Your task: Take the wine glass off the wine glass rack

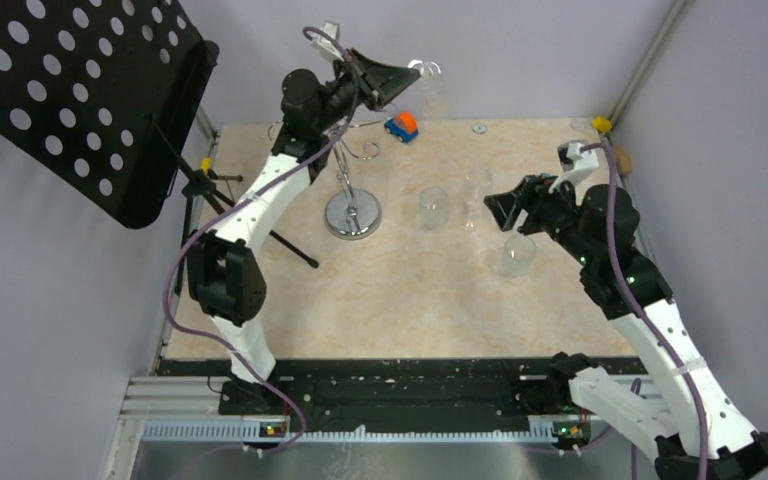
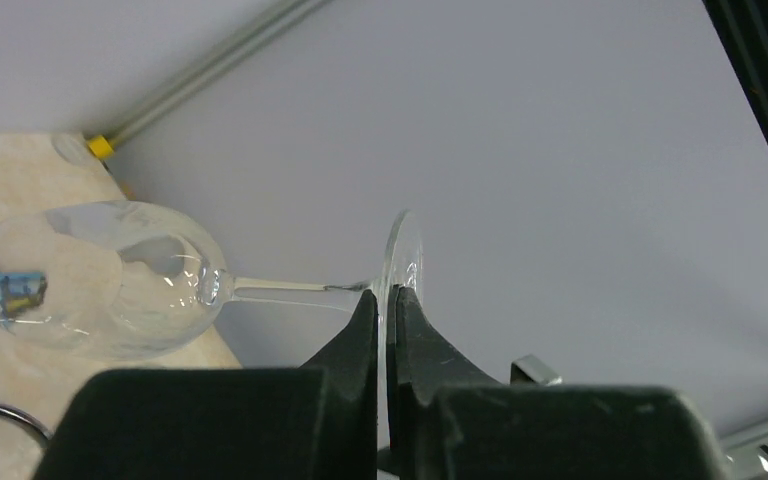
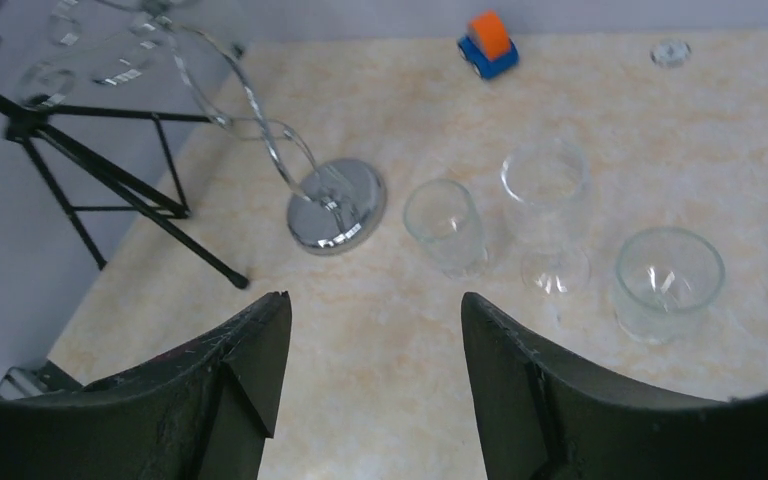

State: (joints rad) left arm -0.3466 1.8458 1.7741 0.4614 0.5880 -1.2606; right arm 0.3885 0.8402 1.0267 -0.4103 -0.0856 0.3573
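Note:
My left gripper [image 1: 403, 86] is raised near the back wall and shut on the round foot of a clear wine glass [image 1: 430, 92]. In the left wrist view the jaws [image 2: 385, 297] pinch the foot edge, and the glass [image 2: 100, 280] lies sideways with its bowl to the left. The glass is held in the air, apart from the chrome wine glass rack [image 1: 352, 213], which stands below and left of it on its disc base with curled arms on top. The rack also shows in the right wrist view [image 3: 335, 205]. My right gripper [image 1: 515, 205] is open and empty above the table [image 3: 370, 310].
A tumbler [image 1: 433, 207], an upright stemmed glass [image 1: 478, 195] and a low glass [image 1: 518, 255] stand right of the rack. A blue and orange toy car [image 1: 401, 125] sits at the back. A black perforated music stand [image 1: 70, 100] on a tripod stands at the left.

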